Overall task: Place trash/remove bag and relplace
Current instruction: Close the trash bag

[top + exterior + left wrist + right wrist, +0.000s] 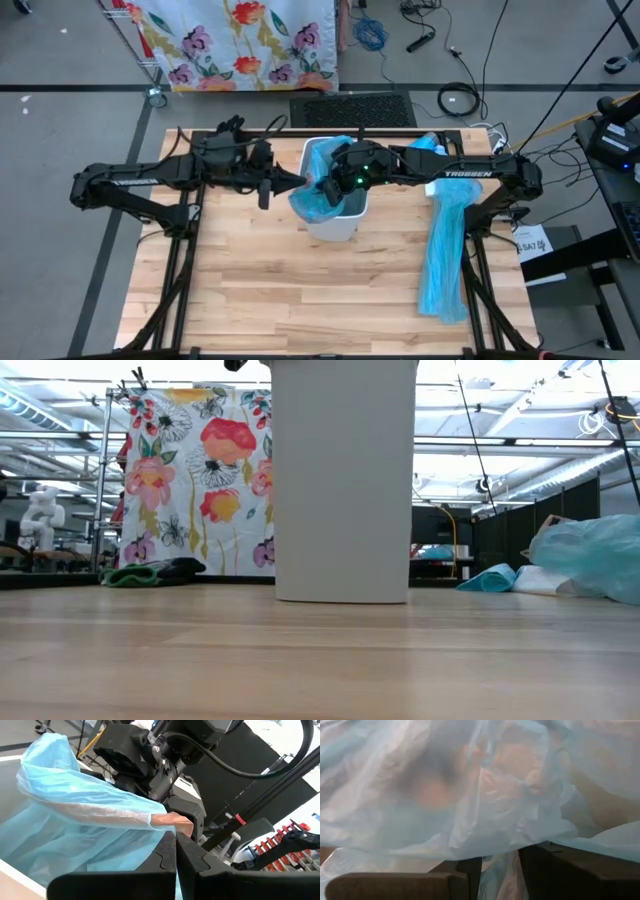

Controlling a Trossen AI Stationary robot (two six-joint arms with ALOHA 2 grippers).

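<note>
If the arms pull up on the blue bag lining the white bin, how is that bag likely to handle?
Probably floppy: the blue bag drapes in loose folds over the white bin's rim. Likely light and thin, since the left wrist view shows it translucent. It may slip or stretch; the right end effector has only a thin fold between its fingers.

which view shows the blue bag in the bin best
The left wrist view: the blue bag drapes over the white bin rim, the shut left gripper just in front of it. The high view shows it small under both arms; the right wrist view only film; the low view none.
</note>
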